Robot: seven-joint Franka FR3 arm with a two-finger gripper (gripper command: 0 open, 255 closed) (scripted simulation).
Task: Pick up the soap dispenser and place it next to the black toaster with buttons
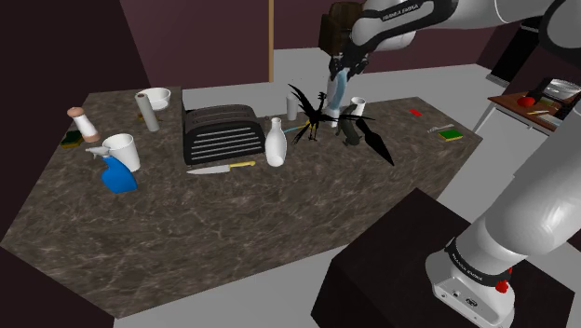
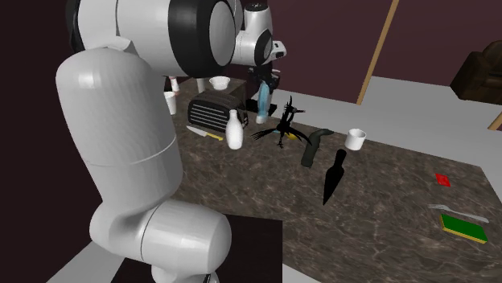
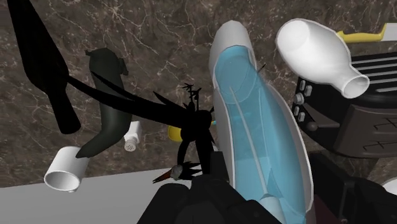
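Dark marbled table (image 1: 233, 233) runs under me, crowded along its far side. My gripper (image 1: 342, 75) is clenched on the dispenser (image 1: 336, 96) at its top. The pale blue, see-through bottle hangs upright from it, clear of the table, above a spiky black figure (image 1: 315, 116). The pick-up looks done, so I take the carry to be the step in hand.

The toaster (image 1: 222, 133) sits well off toward the shoulder view's left. A white bottle (image 1: 275, 143) stands just beside its right end and a knife (image 1: 219, 169) lies along its near side. Next I should travel left at height, over the figure's spikes and over the bottle, then come down on bare table close to the toaster. The gap by the bottle looks tight, so I would choose a spot with care and keep the dispenser upright.
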